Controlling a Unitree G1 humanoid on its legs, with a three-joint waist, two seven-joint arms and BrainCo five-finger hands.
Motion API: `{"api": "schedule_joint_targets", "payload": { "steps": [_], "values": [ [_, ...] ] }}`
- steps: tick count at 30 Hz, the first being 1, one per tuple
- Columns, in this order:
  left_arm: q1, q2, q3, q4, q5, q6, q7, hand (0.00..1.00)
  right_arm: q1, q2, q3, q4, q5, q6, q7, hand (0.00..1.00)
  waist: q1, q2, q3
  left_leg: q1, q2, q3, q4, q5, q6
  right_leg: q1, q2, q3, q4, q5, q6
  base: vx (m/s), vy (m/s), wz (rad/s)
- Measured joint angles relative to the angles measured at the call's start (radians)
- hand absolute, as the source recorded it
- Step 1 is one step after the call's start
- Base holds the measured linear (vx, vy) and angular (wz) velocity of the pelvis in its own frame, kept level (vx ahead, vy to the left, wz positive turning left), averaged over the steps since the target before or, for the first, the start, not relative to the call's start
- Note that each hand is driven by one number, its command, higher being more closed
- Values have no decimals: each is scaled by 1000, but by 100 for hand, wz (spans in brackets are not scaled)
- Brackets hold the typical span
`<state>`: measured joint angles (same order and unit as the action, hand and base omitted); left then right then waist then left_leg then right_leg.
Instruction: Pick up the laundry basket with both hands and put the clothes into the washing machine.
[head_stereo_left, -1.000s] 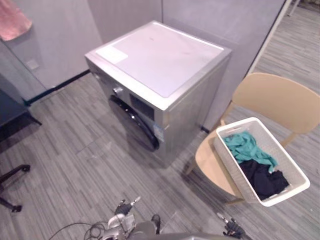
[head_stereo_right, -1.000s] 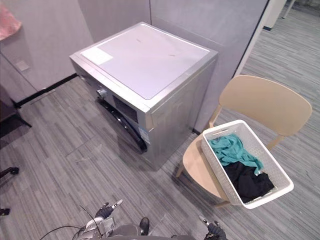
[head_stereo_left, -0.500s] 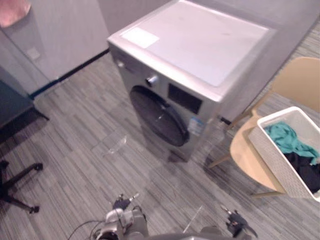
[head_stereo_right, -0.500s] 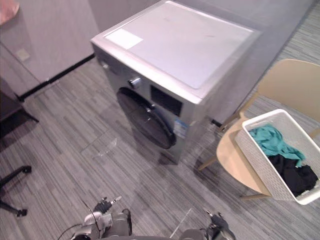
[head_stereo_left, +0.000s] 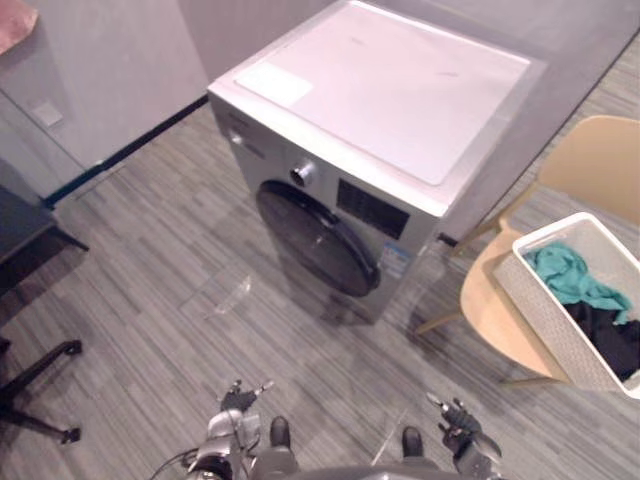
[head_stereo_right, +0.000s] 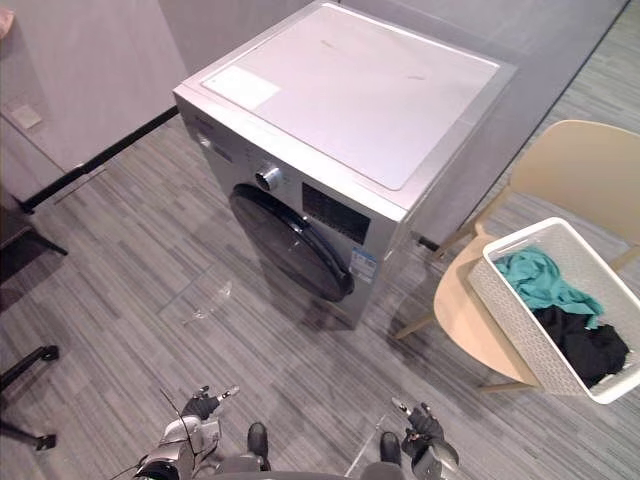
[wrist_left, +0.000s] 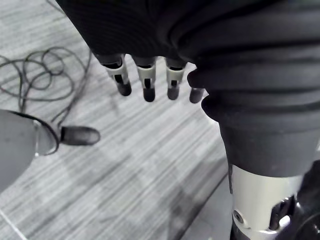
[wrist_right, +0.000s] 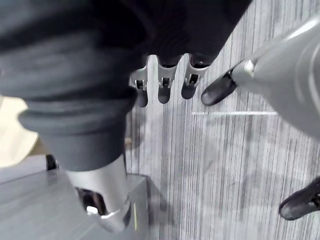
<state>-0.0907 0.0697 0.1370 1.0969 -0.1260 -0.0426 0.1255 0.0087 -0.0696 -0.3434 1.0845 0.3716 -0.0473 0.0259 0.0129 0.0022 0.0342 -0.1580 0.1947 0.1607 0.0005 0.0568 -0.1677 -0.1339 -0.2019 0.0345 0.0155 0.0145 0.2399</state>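
Silver, dark-tipped fingers under dark ribbed covers.

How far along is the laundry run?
Done: nothing. The laundry basket sits on the chair, teal and black clothes inside; washing machine door shut. In hand: nothing; left hand and right hand hang low, open, empty. Left: lift basket, open door, load clothes.
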Motion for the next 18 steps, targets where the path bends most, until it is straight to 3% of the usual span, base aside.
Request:
{"api": "schedule_joint_targets", "payload": {
  "steps": [2,3,16,18],
  "values": [
    [3,-6,-17,2,0,0,-17,0,26,-13,0,14,-12,13,1,0,0,-4,-4,16,-5,5,-25,16,-1,1,4,-1,0,2,-3,-41,-40,-3],
    [21,34,-26,40,2,15,-36,0,-23,28,-41,119,-20,35,39,0,-1,-79,-49,50,-35,-19,-105,65,16,44,-14,-33,-51,-34,-47,0,0,0],
    [24,58,-27,36,4,14,-40,0,-33,25,-89,112,-20,35,43,0,-2,-77,-45,-16,-42,-24,-104,43,27,-13,-20,-49,-41,-59,-40,12,-5,4],
    [22,74,-26,31,10,8,-42,0,-33,26,-76,32,-4,35,40,0,-3,-75,-43,-16,-42,-20,-104,40,22,-18,-21,-46,-41,-60,-40,99,-20,-6]
  ]
}}
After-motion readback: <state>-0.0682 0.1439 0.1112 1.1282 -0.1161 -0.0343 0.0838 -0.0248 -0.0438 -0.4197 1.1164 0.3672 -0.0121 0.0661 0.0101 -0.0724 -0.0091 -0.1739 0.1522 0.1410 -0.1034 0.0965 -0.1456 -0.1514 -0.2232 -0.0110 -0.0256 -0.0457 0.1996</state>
